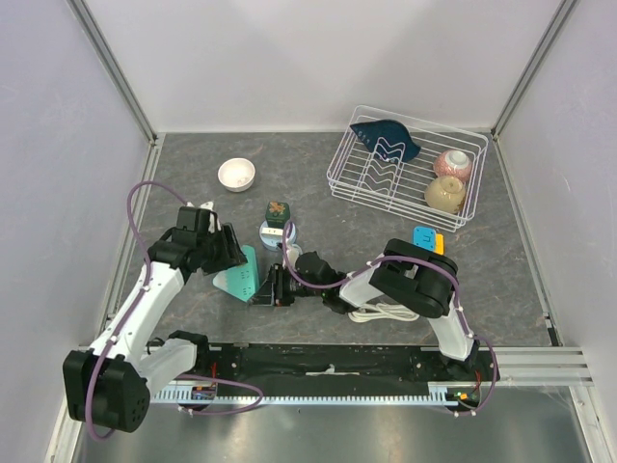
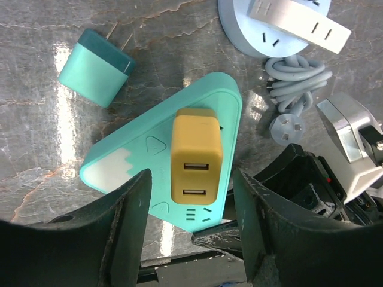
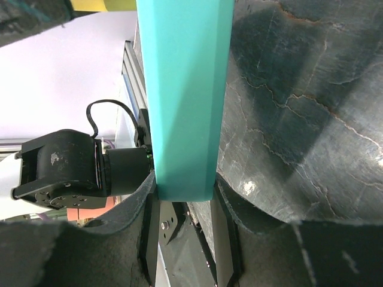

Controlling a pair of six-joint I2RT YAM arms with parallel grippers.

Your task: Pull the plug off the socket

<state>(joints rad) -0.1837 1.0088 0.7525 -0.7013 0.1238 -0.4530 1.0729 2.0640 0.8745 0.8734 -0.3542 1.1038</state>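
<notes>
Left wrist view: we're holding the left tool [image 2: 191, 182] over the yellow plug [image 2: 196, 152]. Its jaws are spread wide, one finger on each side, and it's gripping nothing yet. The plug is sitting fully seated in the teal socket [image 2: 134, 161], a triangular block held up off the worktop [image 2: 36, 149]. We're straddling it this way so a straight close is landing the pads on the plug's two flat flanks, not on the socket body.

Right wrist view: we're clamping the right tool [image 3: 184, 188] on the socket's edge, with both fingers pressing the teal wall. The block is looking light and loose, so without an anchor we're expecting it to lift with the plug rather than let go.

Top view is showing the same split. The right tool is sitting on the socket's right side and the left tool on its left, so the arms aren't crowding each other.

We're also watching a loose teal adapter [image 2: 96, 69] lying apart from the socket and a grey cable coil [image 2: 296, 84] near its corner. Neither is sitting in the closing path.

Our read on the next step: close on the plug, then pull straight along the pin axis while the right side is bracing. Any tilt is risking jammed pins.
</notes>
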